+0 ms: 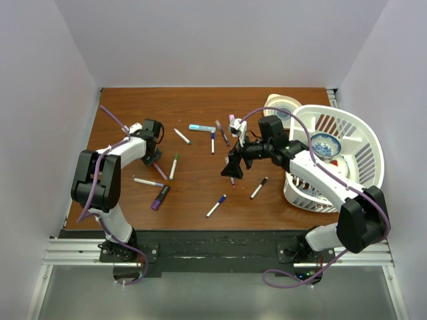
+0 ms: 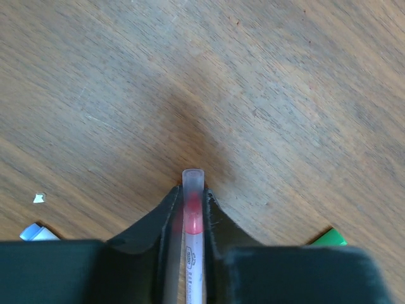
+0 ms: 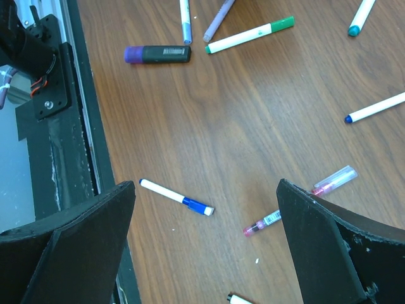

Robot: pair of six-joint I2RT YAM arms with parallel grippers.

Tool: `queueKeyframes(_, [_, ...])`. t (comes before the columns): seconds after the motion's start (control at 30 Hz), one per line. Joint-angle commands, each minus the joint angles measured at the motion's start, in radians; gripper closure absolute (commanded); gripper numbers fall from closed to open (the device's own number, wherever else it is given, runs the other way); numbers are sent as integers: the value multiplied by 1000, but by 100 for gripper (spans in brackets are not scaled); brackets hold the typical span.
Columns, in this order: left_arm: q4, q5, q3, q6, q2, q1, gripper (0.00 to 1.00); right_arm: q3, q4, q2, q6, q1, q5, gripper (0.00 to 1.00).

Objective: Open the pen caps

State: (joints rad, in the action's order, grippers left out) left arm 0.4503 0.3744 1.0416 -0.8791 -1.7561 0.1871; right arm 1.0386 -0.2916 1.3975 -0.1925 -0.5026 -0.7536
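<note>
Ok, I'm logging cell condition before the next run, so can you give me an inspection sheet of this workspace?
Surface: brown wooden table, with a tiny white scrap.
Job's things: scattered, caps on, such as a green-capped pen, blue-capped pen and black-capped pen.
Clutter: white slotted plastic basket holding a blue-and-white bowl; cream dish beside it.
Hands: left hand shut on a white pen with clear cap; right hand open, holding nothing.
Cables: purple cables looping off both arms.
Surroundings: plain white walls.
</note>
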Motion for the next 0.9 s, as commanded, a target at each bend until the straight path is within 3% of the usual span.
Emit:
queueKeyframes(0.0, [-15,11,32,-14,-3,-12,87,11,23,-34,15,9,-36,1])
queueKeyframes(0.17, [-27,1,29,-9,33,-21,100,8,23,-37,13,12,-44,1])
queueKeyframes(0.4, [-119,-64,-21,18,203,-28,100,0,22,-23,5,10,-96,2])
queueKeyframes(0.5, [-197,-158,-81,38,292,-28,100,-15,51,-11,28,12,-147,1])
queueKeyframes(0.53, [-232,-246,-133,55,315,-28,100,-21,63,-3,39,12,-165,2])
queueKeyframes(0.6, [-379,-348,-204,63,400,-25,100,-44,125,4,100,10,-203,1])
queueKeyframes(0.63, [-444,-476,-292,60,427,-21,100,-54,152,12,131,9,-207,2])
queueKeyframes(0.67, [-614,-533,-340,51,455,-17,100,-61,182,17,218,7,-208,2])
queueKeyframes(0.73, [-778,-659,-475,-7,526,17,100,-87,274,23,298,-2,-195,2])
queueKeyframes(0.77, [-927,-687,-514,-32,543,35,100,-97,305,31,380,-7,-185,1])
queueKeyframes(0.87, [-1108,-697,-621,-132,587,101,100,-127,422,60,505,-37,-159,1])
